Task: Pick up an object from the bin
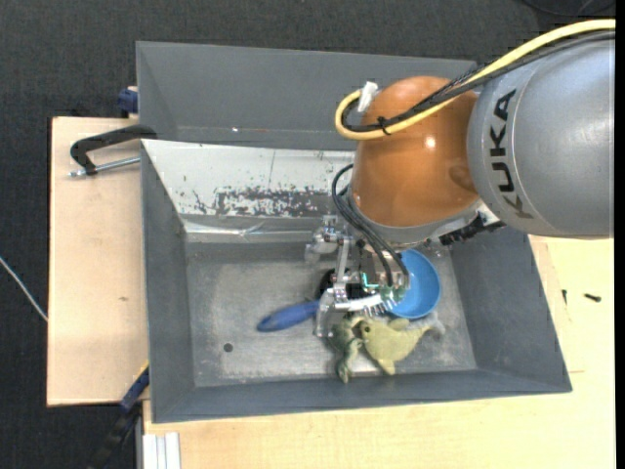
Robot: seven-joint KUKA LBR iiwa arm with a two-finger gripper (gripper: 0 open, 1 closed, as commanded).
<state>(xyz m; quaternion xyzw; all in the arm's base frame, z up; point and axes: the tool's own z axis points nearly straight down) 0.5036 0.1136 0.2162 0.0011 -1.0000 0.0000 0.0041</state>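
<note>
Item 1: gripper [339, 304], low over the bin [171, 291] floor, toward 4 o'clock from the floor's middle; whether it is wide or narrow cannot be told (the orange wrist cover [415, 154] hangs above it).
Item 2: blue long-handled tool [285, 317], flat on the floor at the gripper's 8 o'clock, its near end just beside the gripper.
Item 3: blue bowl [418, 289], at its 3 o'clock.
Item 4: yellow-green soft toy [386, 341], at its 5 o'clock, beside a darker green piece [344, 352].

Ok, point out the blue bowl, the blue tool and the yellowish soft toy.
blue bowl [420, 289], camera view, inner wall.
blue tool [286, 318], camera view, mid-handle.
yellowish soft toy [389, 341], camera view, its body.
</note>
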